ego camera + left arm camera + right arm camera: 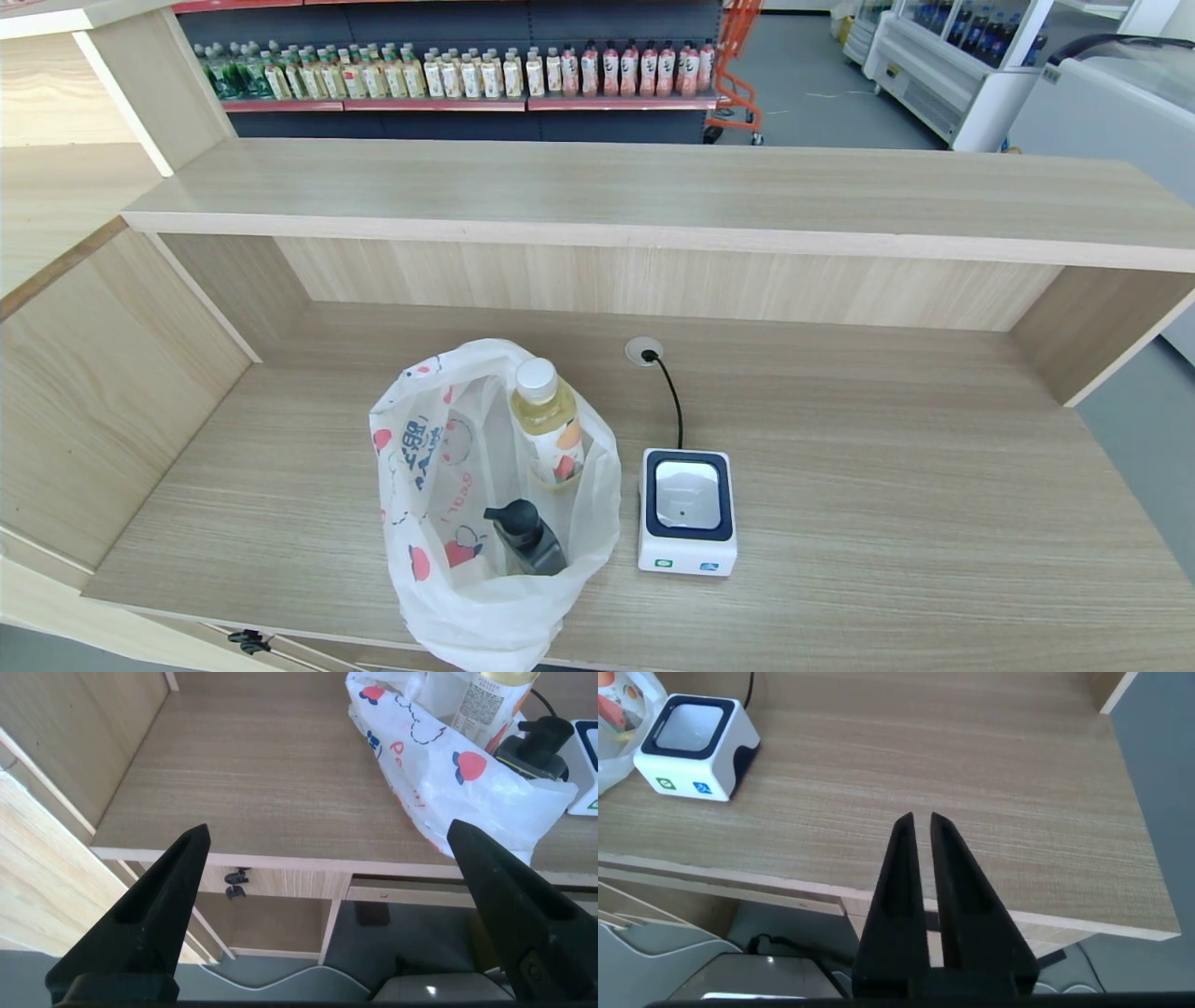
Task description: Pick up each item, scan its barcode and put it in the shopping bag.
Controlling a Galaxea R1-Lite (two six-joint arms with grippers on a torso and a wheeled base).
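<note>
You have the shopping bag [411, 476] standing open on the wooden counter [887, 485], and two things are inside it. A clear bottle [547, 425] with a white cap and yellowish drink stands upright against the far wall of the bag. A dark pump bottle [526, 539] sits lower, nearer to the front edge of the counter. Just beside the bag, on its right, the white barcode scanner [687, 511] rests flat with its window facing up. Its black cable [672, 397] goes back to a round hole in the counter.

Your left gripper [329, 835] is spread wide and carries nothing. It hangs before the front edge of the counter, near the bag. Your right gripper [923, 821] has its fingers almost together with nothing between them. It is above the front edge, to the right of the scanner and apart from it.
</note>
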